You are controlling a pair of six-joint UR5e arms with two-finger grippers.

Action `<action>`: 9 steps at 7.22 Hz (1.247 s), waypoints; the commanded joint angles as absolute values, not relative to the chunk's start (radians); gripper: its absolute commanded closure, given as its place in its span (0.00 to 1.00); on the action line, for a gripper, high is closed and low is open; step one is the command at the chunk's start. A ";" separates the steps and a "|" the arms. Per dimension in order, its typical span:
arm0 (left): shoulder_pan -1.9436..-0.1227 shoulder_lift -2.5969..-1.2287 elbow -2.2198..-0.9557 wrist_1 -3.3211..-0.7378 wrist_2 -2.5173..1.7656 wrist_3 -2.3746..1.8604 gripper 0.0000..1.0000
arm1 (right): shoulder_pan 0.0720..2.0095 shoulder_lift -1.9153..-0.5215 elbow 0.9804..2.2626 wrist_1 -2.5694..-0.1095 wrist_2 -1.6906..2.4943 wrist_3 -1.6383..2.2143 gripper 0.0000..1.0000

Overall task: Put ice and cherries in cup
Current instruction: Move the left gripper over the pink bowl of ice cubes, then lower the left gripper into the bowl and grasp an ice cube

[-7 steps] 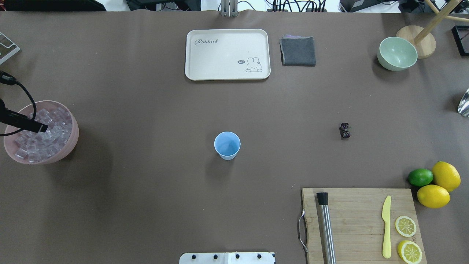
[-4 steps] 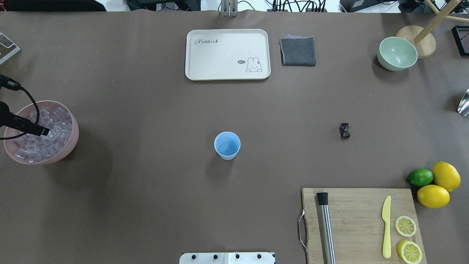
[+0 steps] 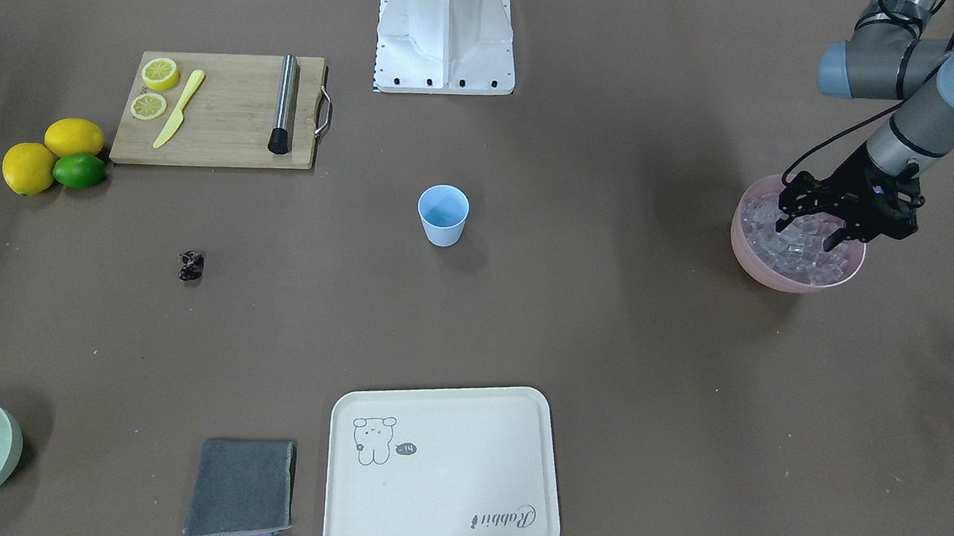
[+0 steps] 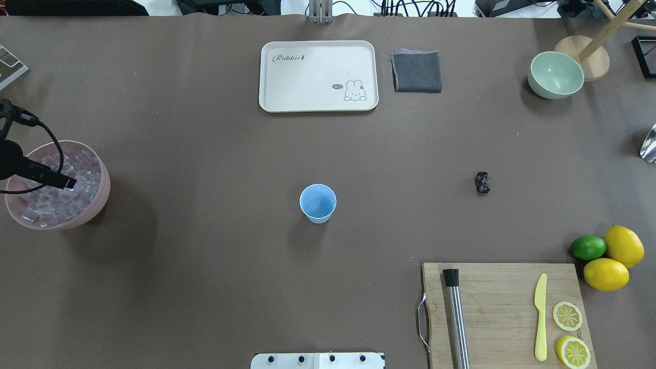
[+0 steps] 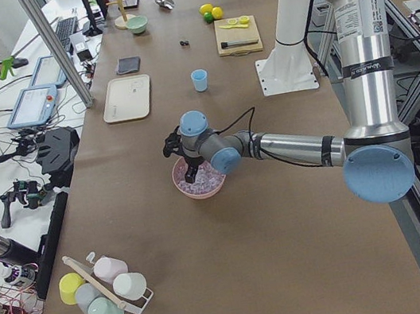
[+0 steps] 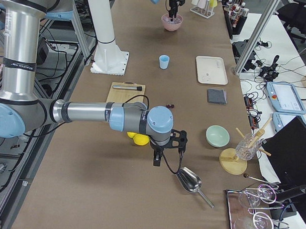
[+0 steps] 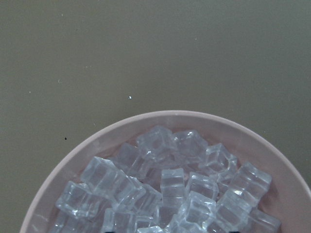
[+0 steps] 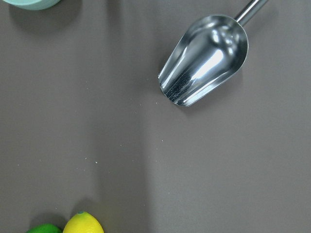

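Note:
The ice (image 7: 170, 189) fills a pink bowl (image 4: 100, 200) at the table's left edge. My left gripper (image 3: 810, 230) hangs over that bowl, open, its fingertips just above the top cubes and nothing pinched between them. The light-blue cup (image 4: 318, 203) stands upright mid-table and looks empty. The dark cherries (image 4: 482, 182) lie on the table well to its right. My right gripper (image 6: 168, 163) shows only in the exterior right view, above a steel scoop (image 8: 204, 60); it is open.
A cream tray (image 4: 318, 76), grey cloth (image 4: 417, 72) and pale green bowl (image 4: 555, 75) sit along the far side. A cutting board (image 4: 505, 312) at the near right holds a muddler, yellow knife and lemon slices. Lemons (image 4: 615, 259) and a lime lie beside it.
My left gripper has shifted slightly over the ice bowl, toward the table's middle. The cup and the cherries have not moved.

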State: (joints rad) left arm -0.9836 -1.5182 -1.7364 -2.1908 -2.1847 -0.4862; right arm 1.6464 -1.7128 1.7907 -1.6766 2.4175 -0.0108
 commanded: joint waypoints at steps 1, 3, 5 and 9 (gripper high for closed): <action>-0.976 -1.517 -1.733 -2.192 -2.186 -0.486 0.17 | 1.651 -1.709 1.790 -1.677 2.418 -0.011 0.00; -0.973 -1.509 -1.733 -2.192 -2.186 -0.486 0.17 | 1.660 -1.709 1.792 -1.677 2.418 -0.011 0.00; -0.968 -1.506 -1.730 -2.192 -2.184 -0.486 0.17 | 1.663 -1.710 1.793 -1.677 2.418 -0.009 0.00; -0.962 -1.503 -1.729 -2.198 -2.186 -0.486 0.53 | 1.666 -1.712 1.795 -1.677 2.418 -0.009 0.00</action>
State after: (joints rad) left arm -0.9657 -1.5042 -1.7281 -2.1975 -2.1851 -0.4863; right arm 1.6644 -1.7108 1.7947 -1.6766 2.4175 -0.0092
